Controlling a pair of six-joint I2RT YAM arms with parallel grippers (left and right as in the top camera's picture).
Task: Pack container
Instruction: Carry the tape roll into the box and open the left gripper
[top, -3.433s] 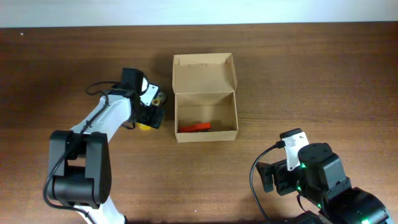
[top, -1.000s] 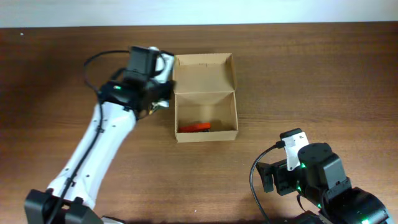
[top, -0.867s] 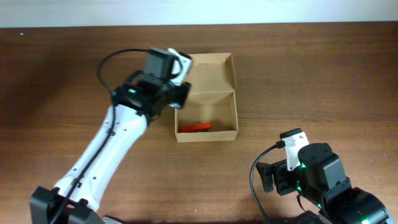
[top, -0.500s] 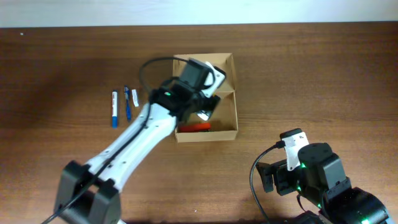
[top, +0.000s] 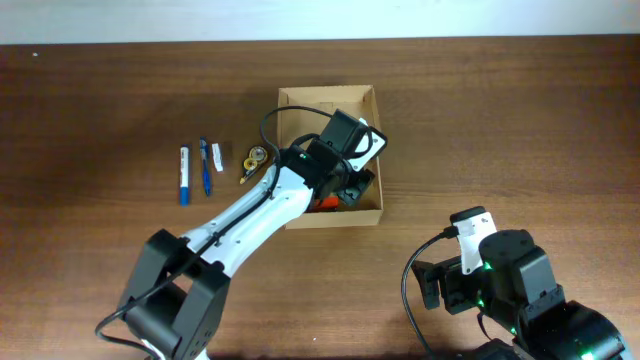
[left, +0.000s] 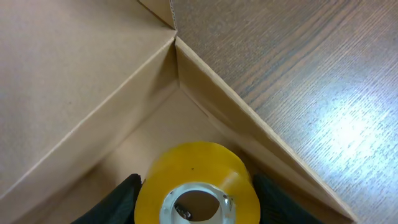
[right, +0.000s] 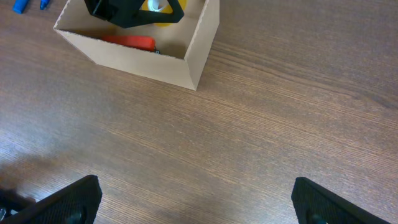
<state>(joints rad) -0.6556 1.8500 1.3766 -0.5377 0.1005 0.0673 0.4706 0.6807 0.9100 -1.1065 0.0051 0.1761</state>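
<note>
Right jaws: standing wide apart low in the right-wrist view and gripping nothing; only bare table (right: 249, 124) is showing between the two fingertips (right: 79, 199).
Right arm (top: 510, 290): sitting in the lower right of the overhead frame, well apart from the container (top: 340, 220).
Left arm (top: 250, 213): reaching from the lower left of the overhead frame up and to the right, its wrist hanging over the container's right half.
Container: lying open just above the middle of the overhead frame, its flap lid (top: 350, 98) folding back toward the upper edge. In the right-wrist view it is sitting at the upper left.
Left jaws: at the container and clamping a yellow tape roll (left: 196, 180), with a dark finger (left: 121, 199) pressing on each side of it.
Roll's place: close to an inner corner of the container, with cardboard walls showing around it in the left-wrist view. Whether it is touching the floor I cannot tell.
Red item (right: 127, 41): lying on the container floor along the near wall, below the left jaws.
Table left of the container: a blue marker (top: 184, 175) and a blue pen (top: 205, 165) are lying side by side. A small white piece (top: 218, 157) and a small yellowish round thing (top: 254, 160) are lying between them and the container.
</note>
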